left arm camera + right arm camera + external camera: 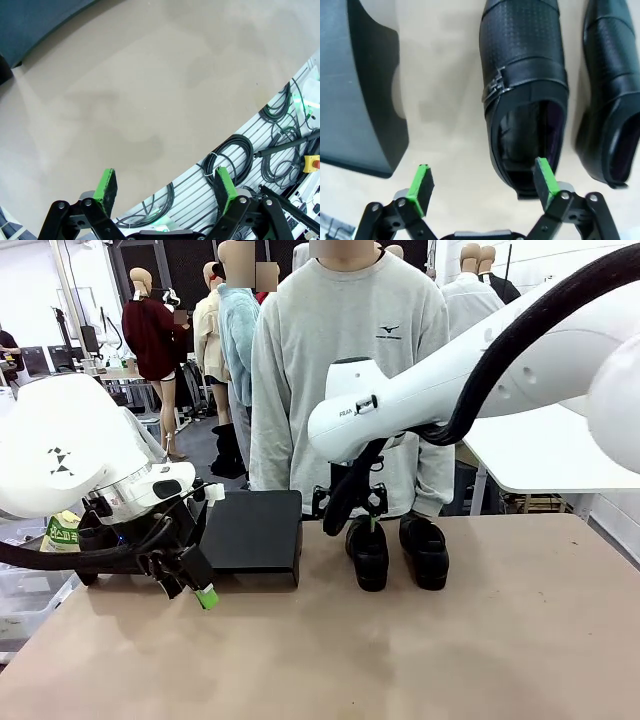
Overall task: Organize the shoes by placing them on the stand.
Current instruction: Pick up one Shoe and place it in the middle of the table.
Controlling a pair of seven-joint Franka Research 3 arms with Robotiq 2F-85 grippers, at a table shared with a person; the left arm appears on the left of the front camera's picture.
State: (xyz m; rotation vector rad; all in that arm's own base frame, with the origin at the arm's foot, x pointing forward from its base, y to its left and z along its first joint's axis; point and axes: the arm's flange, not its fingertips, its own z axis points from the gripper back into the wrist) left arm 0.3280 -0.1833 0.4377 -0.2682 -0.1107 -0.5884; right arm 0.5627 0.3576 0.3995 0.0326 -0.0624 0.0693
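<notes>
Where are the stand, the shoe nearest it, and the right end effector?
stand (250,530), front view, platform top.
shoe nearest the stand (368,556), front view, its upper.
right end effector (482,171), right wrist view, midway between open fingertips.

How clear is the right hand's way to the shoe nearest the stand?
Probably clear, yes: the right hand hangs open right over the heel of that shoe with nothing between. The stand and second shoe sit to either side, apparently leaving finger room.

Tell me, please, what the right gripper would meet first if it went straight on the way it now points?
Probably the shoe nearer the stand: one of the right gripper's open fingers lines up with its heel opening, the other with bare table. Depth is unclear.
</notes>
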